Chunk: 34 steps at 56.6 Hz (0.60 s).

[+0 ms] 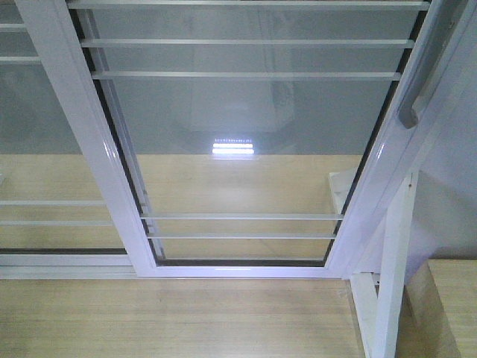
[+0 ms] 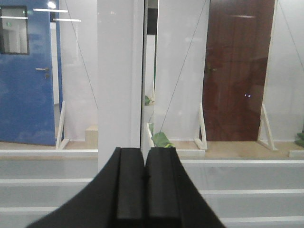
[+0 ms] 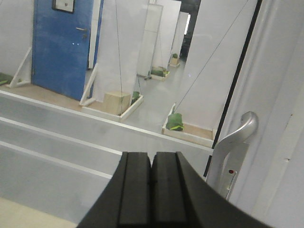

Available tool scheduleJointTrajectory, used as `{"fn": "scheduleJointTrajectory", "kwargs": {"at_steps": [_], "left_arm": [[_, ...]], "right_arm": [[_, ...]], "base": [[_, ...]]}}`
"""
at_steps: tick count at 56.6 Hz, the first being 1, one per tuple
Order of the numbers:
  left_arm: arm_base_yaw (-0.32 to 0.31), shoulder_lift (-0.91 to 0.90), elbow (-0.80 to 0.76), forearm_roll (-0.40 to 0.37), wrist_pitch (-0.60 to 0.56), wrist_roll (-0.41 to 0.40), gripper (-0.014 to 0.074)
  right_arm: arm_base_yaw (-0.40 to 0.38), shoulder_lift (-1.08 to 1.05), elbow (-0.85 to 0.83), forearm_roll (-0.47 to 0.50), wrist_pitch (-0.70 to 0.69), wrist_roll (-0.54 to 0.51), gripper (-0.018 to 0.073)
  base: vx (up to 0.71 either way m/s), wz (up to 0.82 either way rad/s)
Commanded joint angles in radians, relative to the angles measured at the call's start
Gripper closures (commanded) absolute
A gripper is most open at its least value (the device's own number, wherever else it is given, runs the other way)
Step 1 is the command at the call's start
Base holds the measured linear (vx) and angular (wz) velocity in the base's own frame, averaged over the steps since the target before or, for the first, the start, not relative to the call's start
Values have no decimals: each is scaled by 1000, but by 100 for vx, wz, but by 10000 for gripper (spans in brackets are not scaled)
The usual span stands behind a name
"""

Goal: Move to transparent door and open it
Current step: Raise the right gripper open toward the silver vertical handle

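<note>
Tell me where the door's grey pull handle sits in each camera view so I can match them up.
Exterior front view: the pull handle is at the upper right, on the slanting white frame.
Left wrist view: not in it.
Right wrist view: it is at the lower right, curving down to its lock plate.
Shared landmark: the thin white horizontal bars across the glass.

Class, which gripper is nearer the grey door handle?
Right. The handle sits close to the right gripper, just off to its right; the left gripper faces a white frame post, no handle in its view.
</note>
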Motion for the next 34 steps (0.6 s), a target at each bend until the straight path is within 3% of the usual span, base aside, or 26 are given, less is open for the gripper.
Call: {"fn": "scheduleJointTrajectory", "kwargs": {"at_steps": [1, 34], "left_arm": [[-3, 70, -72, -2, -77, -11, 594], [-3, 88, -71, -2, -114, -10, 573]], "right_arm": [[-3, 70, -59, 0, -73, -6, 564], [-3, 132, -59, 2, -73, -3, 532]], "base": [[0, 0], [0, 0]]}}
